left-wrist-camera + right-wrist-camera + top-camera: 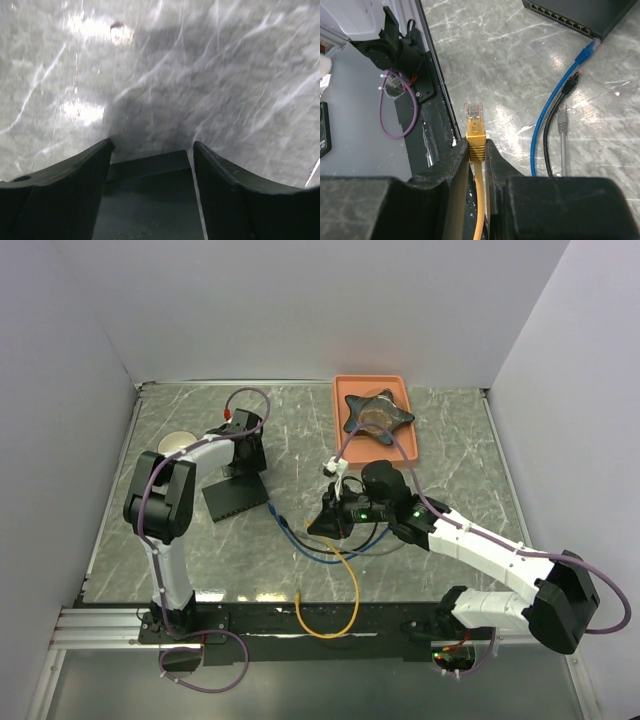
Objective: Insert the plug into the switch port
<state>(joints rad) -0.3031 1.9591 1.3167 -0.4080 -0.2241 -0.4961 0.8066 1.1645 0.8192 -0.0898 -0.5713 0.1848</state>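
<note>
The black switch (235, 498) lies flat on the table's left half. Its row of ports (560, 17) faces my right wrist camera. My left gripper (245, 462) reaches down over the switch's far end. In the left wrist view the switch (150, 190) sits between the open fingers (75, 175), with a thin pale strip showing beside the right one. My right gripper (330, 520) is shut on the yellow plug (474, 117). The plug's clear tip sticks out ahead of the fingertips (455, 160), a good way short of the ports. The yellow cable (352, 590) trails back toward the arm bases.
Blue (590, 47), black (576, 75) and grey (562, 112) plugs lie loose between my right gripper and the switch. An orange tray (345, 385) at the back holds a dark star-shaped object (378, 412). A grey disc (178, 440) sits at the far left.
</note>
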